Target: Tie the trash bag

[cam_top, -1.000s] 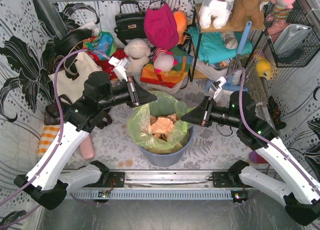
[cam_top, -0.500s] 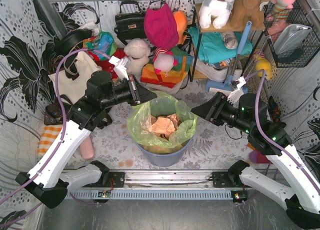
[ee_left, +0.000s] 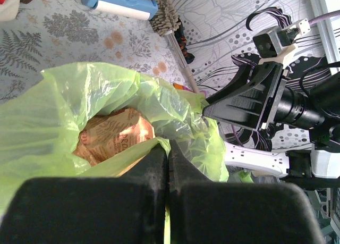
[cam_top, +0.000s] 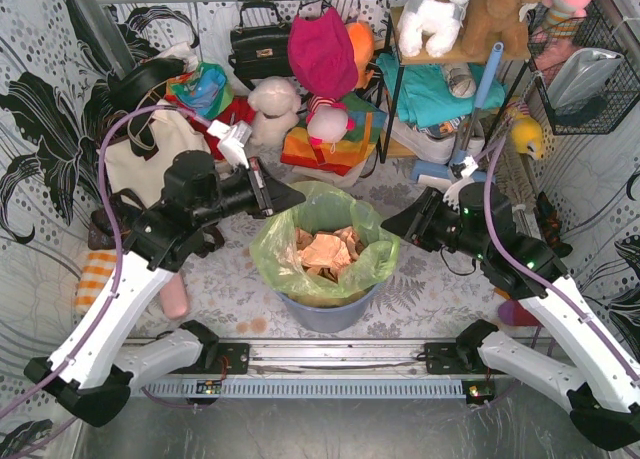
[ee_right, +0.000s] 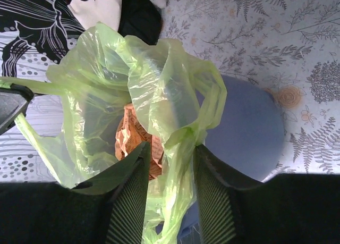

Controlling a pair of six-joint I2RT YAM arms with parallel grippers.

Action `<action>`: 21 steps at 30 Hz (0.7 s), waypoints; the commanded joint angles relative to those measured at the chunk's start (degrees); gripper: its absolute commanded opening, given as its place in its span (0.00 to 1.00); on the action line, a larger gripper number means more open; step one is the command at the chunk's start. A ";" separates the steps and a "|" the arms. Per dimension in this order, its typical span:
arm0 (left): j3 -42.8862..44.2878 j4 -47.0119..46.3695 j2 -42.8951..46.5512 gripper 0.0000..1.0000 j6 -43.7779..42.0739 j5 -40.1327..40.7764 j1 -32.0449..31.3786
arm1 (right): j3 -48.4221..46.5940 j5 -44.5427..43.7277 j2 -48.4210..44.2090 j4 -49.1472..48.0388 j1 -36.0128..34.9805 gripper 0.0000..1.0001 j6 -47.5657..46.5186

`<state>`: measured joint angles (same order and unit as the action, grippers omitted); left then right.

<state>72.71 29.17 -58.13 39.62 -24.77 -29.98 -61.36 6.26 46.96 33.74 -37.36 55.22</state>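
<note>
Pinching the trash bag (cam_top: 272, 247) — left pincer (cam_top: 300, 195); right pincer (cam_top: 386, 222) straddles its rim.

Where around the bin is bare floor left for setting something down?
Bare fern-print floor lies either side of the blue-grey round bin, ahead of the metal rail. Behind the bin, plush toys and bags crowd the wall.

The trash bag (cam_top: 272, 247) is thin, see-through green plastic film, glossy and creased all over. The paper (cam_top: 326, 250) inside it is tan, matt and crumpled. The bin (ee_right: 249, 129) looks like smooth, matt blue-grey plastic. The right gripper (ee_right: 170, 148) has matt black fingers (ee_right: 212, 201) with finely ribbed inner faces. The left arm's shell (cam_top: 115, 304) is glossy white plastic. The rail (cam_top: 330, 354) is bare metal.
</note>
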 commanded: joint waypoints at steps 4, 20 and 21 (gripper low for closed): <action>-2.52 3.95 4.71 0.04 -1.43 4.44 0.23 | 0.27 -2.67 -0.41 1.77 -0.16 0.28 -1.79; 8.03 7.27 -5.02 0.03 -8.99 13.04 0.57 | -0.77 -8.68 -4.72 2.13 -0.16 0.00 -5.10; 9.19 6.83 -6.53 0.03 -9.37 12.29 0.60 | -0.58 -8.88 -5.04 2.62 -0.16 0.00 -4.85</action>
<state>77.03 40.16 -60.29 34.17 -11.33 -29.82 -61.39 -0.32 44.01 35.68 -37.36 51.29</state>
